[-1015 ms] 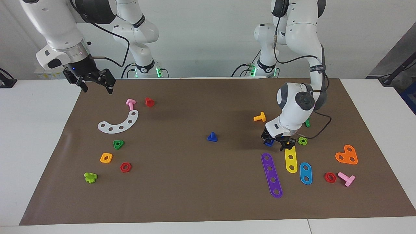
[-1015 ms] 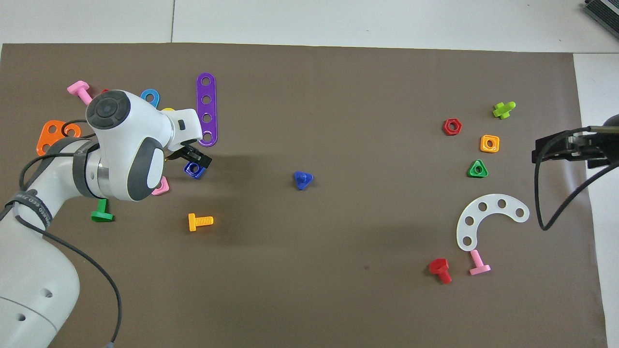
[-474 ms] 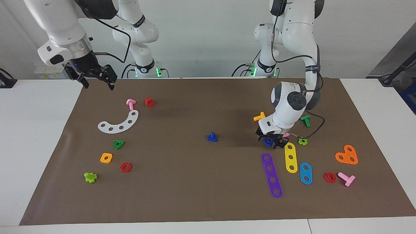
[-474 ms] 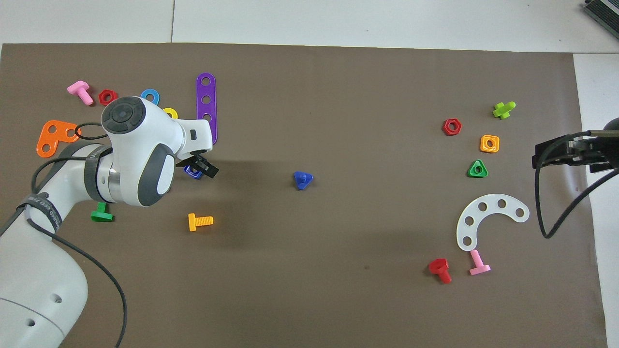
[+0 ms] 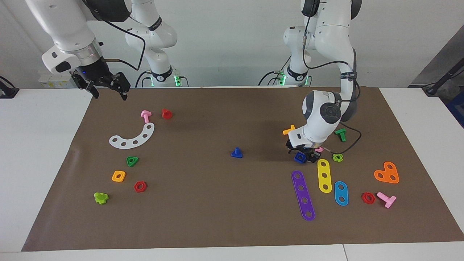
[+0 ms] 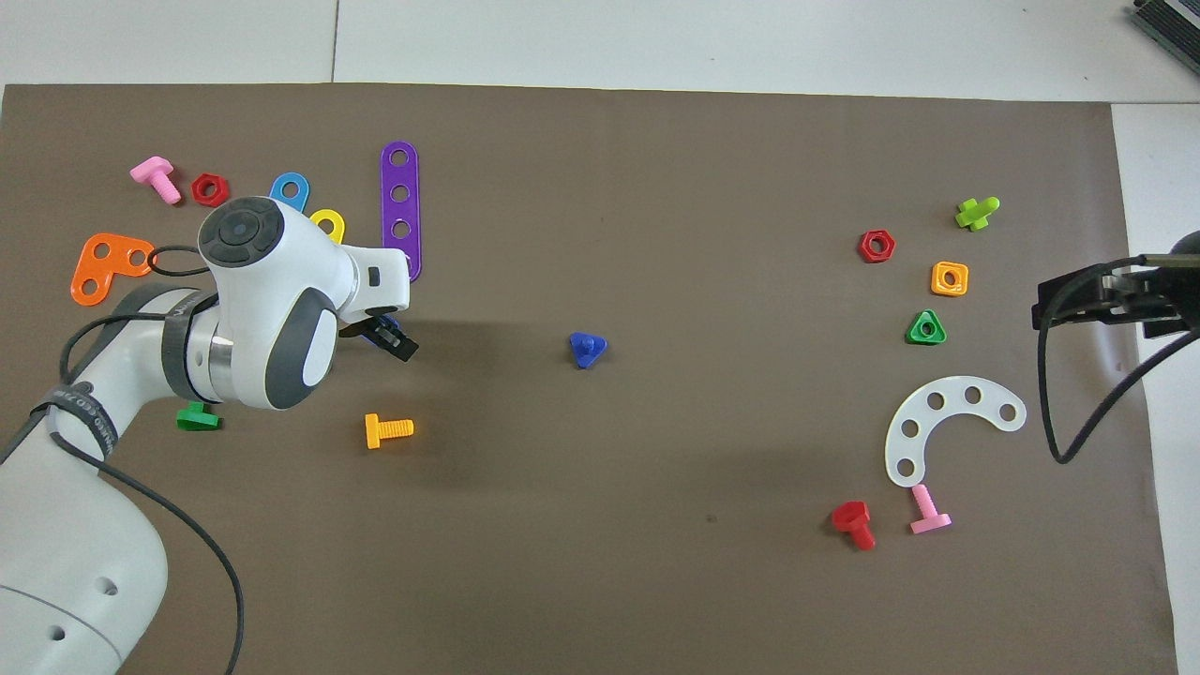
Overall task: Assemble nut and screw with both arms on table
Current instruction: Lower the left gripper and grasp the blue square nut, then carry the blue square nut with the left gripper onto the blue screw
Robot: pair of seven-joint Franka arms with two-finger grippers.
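Note:
The dark blue square nut (image 5: pixel 299 157) lies on the brown mat (image 5: pixel 217 203) toward the left arm's end of the table. My left gripper (image 5: pixel 302 153) is down at the nut and right around it. In the overhead view the left gripper (image 6: pixel 382 334) covers nearly all of the nut (image 6: pixel 389 325). The dark blue screw (image 5: pixel 236 153) stands on its triangular head, stem up, near the mat's middle; it also shows in the overhead view (image 6: pixel 587 349). My right gripper (image 5: pixel 107 91) is open and empty, held high over the mat's edge at the right arm's end.
Close around the left gripper lie an orange bolt (image 5: pixel 289 130), a pink nut (image 5: pixel 319 149), a light green nut, a yellow strip (image 5: pixel 324 175) and a purple strip (image 5: pixel 303 195). A white curved strip (image 5: pixel 133 137) and a green triangular nut (image 5: pixel 132 161) lie toward the right arm's end.
My left gripper has shifted toward the mat's middle and settled over the blue nut, which has stayed in place. My right gripper has risen a little. The screw has not moved.

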